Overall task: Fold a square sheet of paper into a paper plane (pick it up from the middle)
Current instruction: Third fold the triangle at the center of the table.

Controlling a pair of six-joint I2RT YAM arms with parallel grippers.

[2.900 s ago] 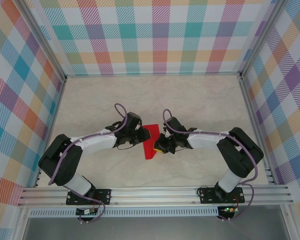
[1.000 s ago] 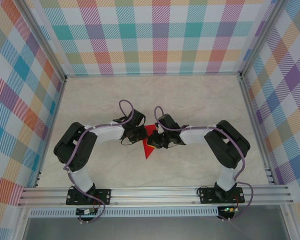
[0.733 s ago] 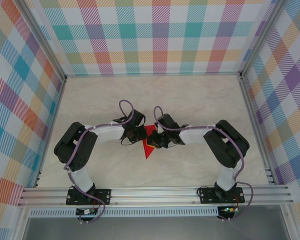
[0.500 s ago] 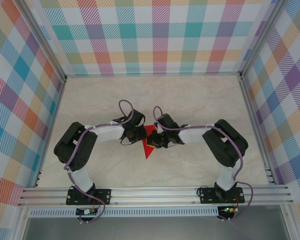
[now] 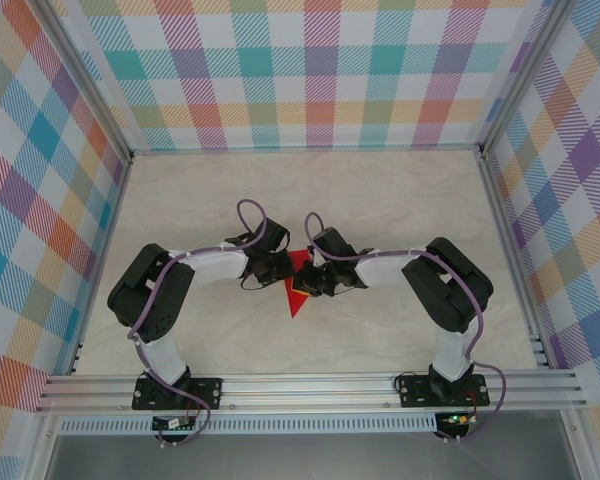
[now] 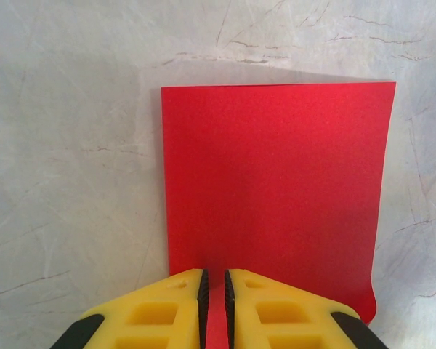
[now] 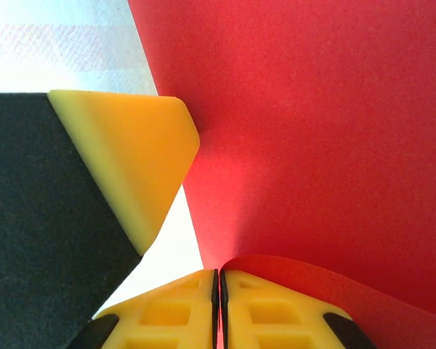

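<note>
Pale marbled bench (image 5: 400, 200), centre: thin bright red paper sheet (image 6: 276, 189), part-folded. Left end effector (image 6: 215, 287) rests on it and right end effector (image 7: 219, 287) pinches an edge. I'd worry opposing pulls tear or miscrease it.

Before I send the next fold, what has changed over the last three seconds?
Both arms tucked their elbows inward and carried the left hand and right hand slightly away from the bases. The red paper between them went from a broad patch to a narrower shape pointing at the near edge. Over the last second almost nothing moved; the right hand is shut on the paper, and the left rests on it slightly open.
</note>
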